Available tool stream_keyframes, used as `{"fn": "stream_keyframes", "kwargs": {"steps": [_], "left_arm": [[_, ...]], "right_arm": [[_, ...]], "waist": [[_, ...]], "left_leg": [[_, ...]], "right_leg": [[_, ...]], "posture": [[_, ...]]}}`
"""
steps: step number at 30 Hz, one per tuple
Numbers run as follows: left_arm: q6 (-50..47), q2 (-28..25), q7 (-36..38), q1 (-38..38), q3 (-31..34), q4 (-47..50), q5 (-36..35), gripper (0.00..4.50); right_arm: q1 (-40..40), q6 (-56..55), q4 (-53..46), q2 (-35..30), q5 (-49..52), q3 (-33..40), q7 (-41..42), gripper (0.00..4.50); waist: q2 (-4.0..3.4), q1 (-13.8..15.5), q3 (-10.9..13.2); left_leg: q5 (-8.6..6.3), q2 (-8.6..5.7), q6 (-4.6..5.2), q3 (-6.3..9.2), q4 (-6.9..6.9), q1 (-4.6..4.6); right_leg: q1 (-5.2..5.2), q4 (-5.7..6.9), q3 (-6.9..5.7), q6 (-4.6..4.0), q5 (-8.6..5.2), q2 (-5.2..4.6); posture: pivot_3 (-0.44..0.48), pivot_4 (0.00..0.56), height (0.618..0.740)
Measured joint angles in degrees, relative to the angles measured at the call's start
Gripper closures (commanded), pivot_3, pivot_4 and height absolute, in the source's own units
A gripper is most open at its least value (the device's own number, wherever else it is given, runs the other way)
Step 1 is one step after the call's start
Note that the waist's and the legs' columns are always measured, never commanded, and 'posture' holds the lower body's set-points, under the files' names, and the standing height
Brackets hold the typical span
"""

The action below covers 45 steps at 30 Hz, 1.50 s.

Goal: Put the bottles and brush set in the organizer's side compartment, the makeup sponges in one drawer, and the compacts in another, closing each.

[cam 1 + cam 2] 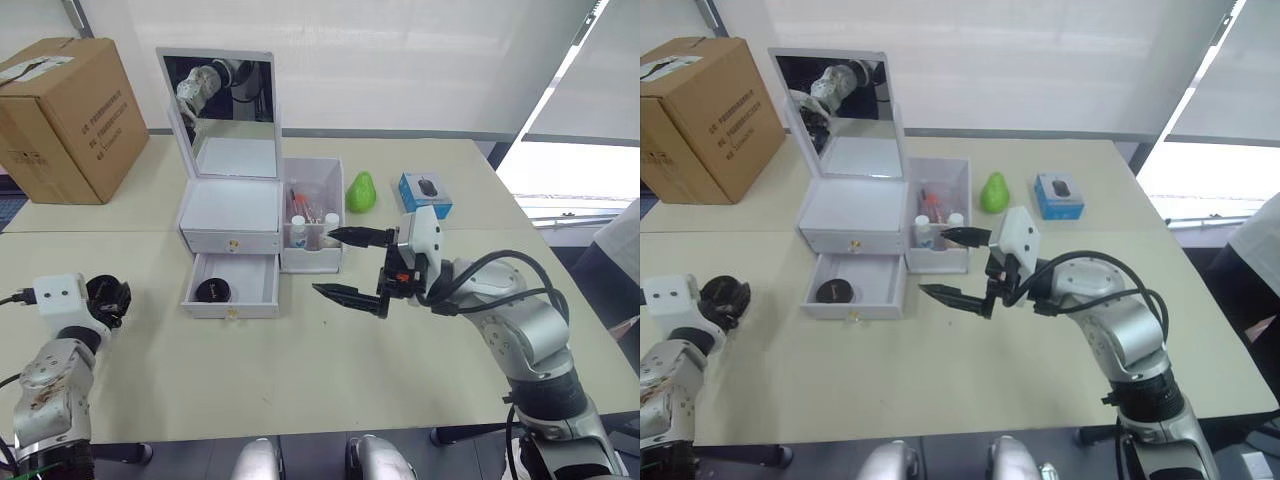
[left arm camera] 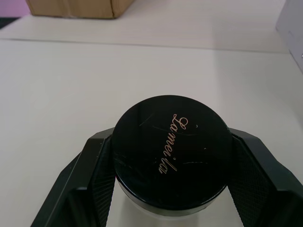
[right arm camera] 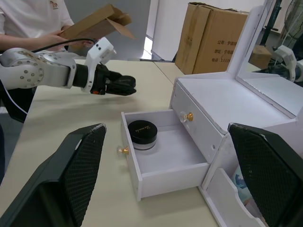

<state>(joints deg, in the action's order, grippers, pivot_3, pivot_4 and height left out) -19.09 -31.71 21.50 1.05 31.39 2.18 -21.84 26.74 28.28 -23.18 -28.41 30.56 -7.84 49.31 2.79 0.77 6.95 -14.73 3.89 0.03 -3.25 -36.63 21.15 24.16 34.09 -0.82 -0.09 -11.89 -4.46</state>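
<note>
1. A black-lidded compact [image 2: 171, 150] is clasped between the fingers of the left gripper [image 1: 108, 300], held above the table, well left of the organizer [image 1: 232, 213].
2. The compacts step is judged in hand: one compact [image 1: 213, 291] already lies in the open lower drawer [image 1: 232, 286].
3. The right gripper [image 1: 350, 263] hovers beside the drawer, fingers spread wide and empty.
4. Next, the held compact must be carried into that drawer, then the drawer pushed closed.

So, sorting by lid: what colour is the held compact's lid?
Black with gold script, clearest in the left wrist view: compact.
</note>
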Motion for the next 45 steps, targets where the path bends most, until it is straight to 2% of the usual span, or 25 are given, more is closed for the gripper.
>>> {"fn": "stream_keyframes", "kwargs": {"steps": [4, 7, 8, 11, 14, 21, 29, 31, 34, 41, 45], "left_arm": [[0.12, -6.65, 14.46, -0.33, -1.30, 5.36, -6.42, 1.59], [-2.48, -10.22, 23.69, 0.56, -6.81, 7.74, -9.83, 1.59], [-3.35, -11.20, 26.04, 1.20, -8.83, 7.96, -10.12, 1.59], [-4.26, -13.60, 32.28, 5.98, -15.57, 6.06, -9.54, 1.59], [-3.03, -13.81, 35.41, 11.39, -21.51, 2.37, -6.39, 1.59], [-0.75, -12.09, 38.86, 17.58, -29.53, -4.48, -1.14, 1.59], [0.09, -10.64, 40.56, 21.66, -31.69, -9.18, 1.42, 1.59], [-0.06, -10.11, 40.74, 21.88, -31.67, -9.63, 1.42, 0.85], [-1.05, -8.97, 40.99, 22.33, -31.66, -9.64, 1.27, 0.03], [-4.80, -9.36, 40.87, 22.31, -30.47, -9.16, 0.41, 0.03], [-6.23, -13.19, 41.49, 20.53, -26.99, -7.35, -1.16, 0.03]], "right_arm": [[-0.59, 0.01, 0.00, 0.06, -0.02, -0.38, -0.55, 0.00], [-0.78, 0.03, -0.02, 0.19, -0.03, -0.44, -1.09, 0.00], [-0.82, 0.04, -0.06, 0.27, -0.04, -0.51, -1.23, 0.00], [-1.48, 0.10, -0.37, 0.49, -0.06, -0.59, -2.19, 0.00], [-2.59, 0.13, -1.47, 0.69, -0.11, -0.73, -3.23, 0.00], [-4.32, 1.01, -4.37, 0.64, -0.16, -0.52, -6.14, 0.00], [-5.77, 1.56, -6.50, 0.76, -0.19, -0.53, -9.03, 0.00], [-6.04, 1.99, -6.72, 0.75, -0.19, -0.52, -9.56, 0.00], [-6.41, 2.20, -6.73, 0.75, -0.19, -0.53, -9.97, 0.00], [-6.78, 2.20, -6.74, 0.75, -0.19, -0.53, -10.23, 0.00], [-6.66, 2.20, -6.69, 0.85, -0.32, -0.59, -10.22, 0.00]], "waist": [[-0.10, 0.05, 0.04], [-0.16, 0.08, 0.08], [-0.15, 0.03, 0.08], [-0.16, 0.04, 0.08], [-0.17, -0.03, 0.08], [-0.14, -0.10, 0.06], [-0.10, -0.06, 0.04], [-0.09, -0.05, 0.03], [-0.06, 0.00, 0.01], [-0.04, -0.08, 0.00], [-0.09, -0.17, 0.03]], "left_leg": [[0.00, -0.03, 0.00, -0.09, 0.00, -0.01], [0.00, -0.03, 0.00, -0.10, 0.00, -0.01], [0.00, -0.02, 0.00, -0.08, 0.00, 0.00], [0.01, -0.03, 0.01, -0.05, 0.00, -0.01], [0.01, -0.05, 0.02, -0.06, -0.01, -0.02], [0.02, -0.04, 0.04, -0.02, -0.05, -0.03], [0.03, -0.05, 0.05, -0.02, -0.17, 0.00], [0.03, -0.05, 0.05, 0.00, -0.17, 0.00], [0.03, -0.05, 0.06, -0.01, -0.19, 0.02], [0.03, -0.05, 0.06, 0.02, -0.20, 0.00], [0.03, -0.04, 0.06, 0.03, -0.20, -0.02]], "right_leg": [[0.00, -0.01, 0.04, 0.00, -0.02, -0.07], [-0.01, -0.01, 0.04, 0.08, -0.07, -0.04], [0.01, -0.02, 0.05, 0.38, -0.25, 0.01], [-0.01, 0.00, 0.07, 0.42, -0.27, 0.06], [-0.02, 0.00, 0.12, 0.43, -0.27, 0.08], [-0.03, 0.01, 0.17, 0.44, -0.26, 0.14], [-0.05, 0.01, 0.19, 0.46, -0.27, 0.13], [-0.05, 0.02, 0.18, 0.46, -0.27, 0.13], [-0.07, 0.02, 0.19, 0.47, -0.27, 0.13], [-0.08, 0.02, 0.20, 0.48, -0.27, 0.15], [-0.04, 0.04, 0.21, 0.48, -0.27, 0.15]], "posture": [[0.000, 0.150, 0.740], [0.000, 0.150, 0.740], [0.000, 0.150, 0.740], [0.000, 0.150, 0.740], [0.000, 0.150, 0.740], [0.000, 0.150, 0.740], [0.000, 0.150, 0.740], [0.000, 0.150, 0.740], [0.000, 0.150, 0.740], [0.000, 0.150, 0.740], [0.000, 0.150, 0.740]]}}
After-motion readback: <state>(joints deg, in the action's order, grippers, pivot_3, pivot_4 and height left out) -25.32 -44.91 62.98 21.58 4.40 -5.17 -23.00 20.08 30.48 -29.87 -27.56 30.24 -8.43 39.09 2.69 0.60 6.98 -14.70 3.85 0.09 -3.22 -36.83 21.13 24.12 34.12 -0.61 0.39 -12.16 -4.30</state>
